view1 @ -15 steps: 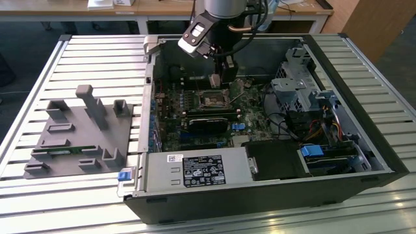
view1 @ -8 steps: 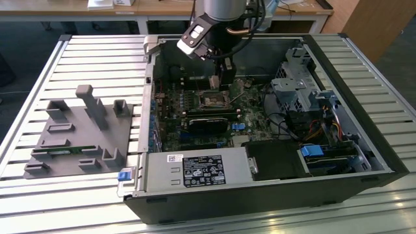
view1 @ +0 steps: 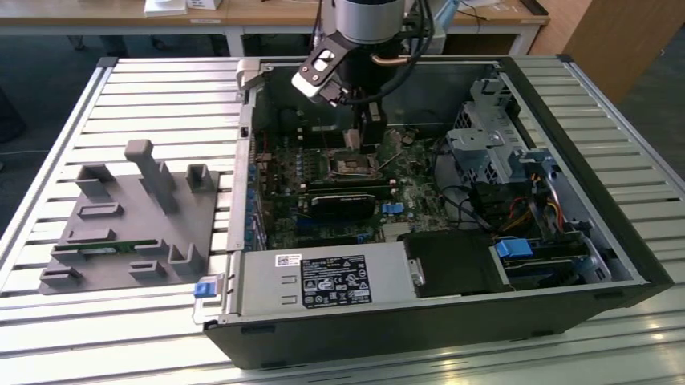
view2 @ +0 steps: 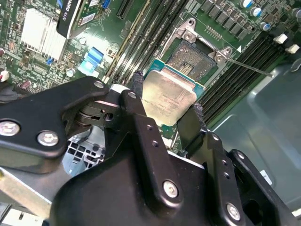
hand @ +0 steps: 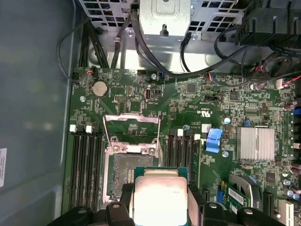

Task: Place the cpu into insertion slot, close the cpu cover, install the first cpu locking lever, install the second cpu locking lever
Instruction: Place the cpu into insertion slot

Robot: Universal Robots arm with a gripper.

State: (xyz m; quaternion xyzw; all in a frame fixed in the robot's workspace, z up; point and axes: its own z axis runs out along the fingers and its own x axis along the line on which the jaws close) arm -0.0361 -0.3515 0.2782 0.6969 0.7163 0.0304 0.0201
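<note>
Cpu (view2: 169, 96), flat silvery-tan metal square with thin green rim, clenched edge-to-edge between matte black jaws. Held just short of insertion slot (view2: 190, 59): dark frame, dull gold contacts, uncovered. Behind it, cpu cover (hand: 131, 117), thin shiny frame, hinged upward. Flanked by long black memory slots (hand: 84, 165); ribbed silver heatsink (hand: 255, 143) farther off.

You see the cpu (view2: 169, 96) with a silvery-tan face and a thin green edge, held in the black gripper (view2: 167, 96). The insertion slot (hand: 126, 175) has a dark frame and a dull gold-tan centre. Next to that slot, the cpu cover (hand: 131, 117) is silvery, the motherboard (hand: 188, 94) green, and a clip (hand: 213, 140) bright blue.
</note>
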